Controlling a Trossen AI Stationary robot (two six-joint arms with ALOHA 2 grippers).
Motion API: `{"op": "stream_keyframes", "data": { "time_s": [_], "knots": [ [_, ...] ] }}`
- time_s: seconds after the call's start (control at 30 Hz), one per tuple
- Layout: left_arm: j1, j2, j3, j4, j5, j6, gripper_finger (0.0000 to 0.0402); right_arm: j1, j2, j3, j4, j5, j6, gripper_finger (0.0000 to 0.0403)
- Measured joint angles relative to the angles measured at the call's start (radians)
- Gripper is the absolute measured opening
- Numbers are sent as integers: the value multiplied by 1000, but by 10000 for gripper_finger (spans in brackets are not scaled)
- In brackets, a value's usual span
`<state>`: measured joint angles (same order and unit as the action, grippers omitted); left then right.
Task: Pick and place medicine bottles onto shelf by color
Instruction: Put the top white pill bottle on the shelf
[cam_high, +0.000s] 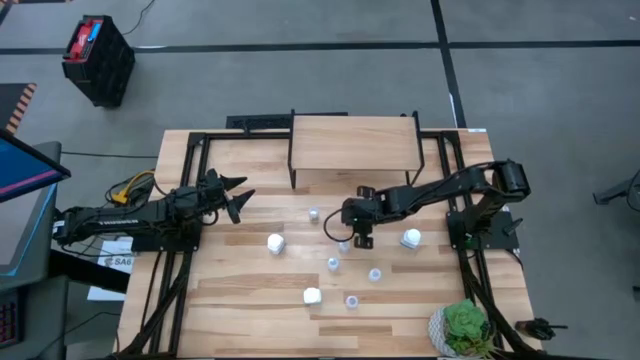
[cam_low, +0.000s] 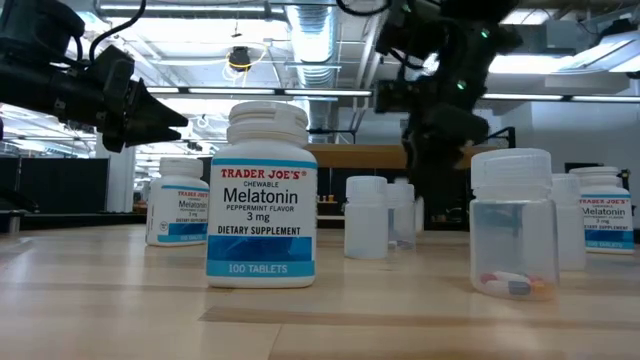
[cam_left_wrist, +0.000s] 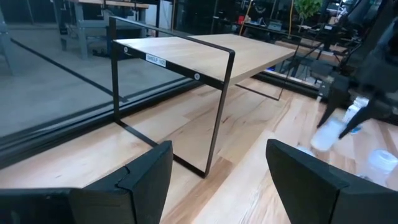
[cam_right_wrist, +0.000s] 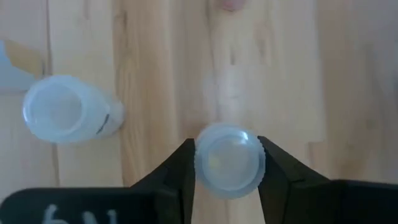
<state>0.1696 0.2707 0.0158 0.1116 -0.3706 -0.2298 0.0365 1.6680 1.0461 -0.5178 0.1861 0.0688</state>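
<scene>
Where the table is bare: we see open wood between the shelf (cam_high: 354, 145) and the scattered bottles, mostly on the left.
Bottle look: small translucent bottle (cam_right_wrist: 227, 159), pale ribbed cap, seen from above.
Right gripper (cam_high: 348, 232): over table centre, in front of the shelf; we note both fingers touching the cap's sides, pinching it.
Neighbour: a second translucent bottle (cam_right_wrist: 62, 110) lies just beside.
Left gripper (cam_high: 234, 195): fingers spread, hovering left of the shelf.

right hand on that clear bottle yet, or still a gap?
Touching. The right wrist view shows both fingers pressed against the sides of the bottle's cap, no gap either side of the right hand.
</scene>
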Motion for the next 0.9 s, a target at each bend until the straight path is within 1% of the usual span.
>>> {"op": "stream_keyframes", "data": {
  "time_s": [0.2, 0.4, 0.5, 0.57, 0.67, 0.9],
  "knots": [
    [0, 0, 0, -24, 0, 0, 247, -5, 0, 168, -171, 57, -3, 153],
    [0, 0, 0, -26, 0, 0, 247, -72, -19, 393, -355, 77, -55, 133],
    [0, 0, 0, -28, 0, 0, 247, -131, -38, 504, -462, 78, -85, 135],
    [0, 0, 0, -34, 1, 1, 247, -179, -52, 567, -487, 78, -104, 144],
    [0, 2, 0, -37, 0, 1, 247, -267, -81, 622, -520, 79, -129, 153],
    [0, 11, 0, -52, -1, 1, 247, -553, -104, 634, -534, 73, -122, 141]
  ]
}}
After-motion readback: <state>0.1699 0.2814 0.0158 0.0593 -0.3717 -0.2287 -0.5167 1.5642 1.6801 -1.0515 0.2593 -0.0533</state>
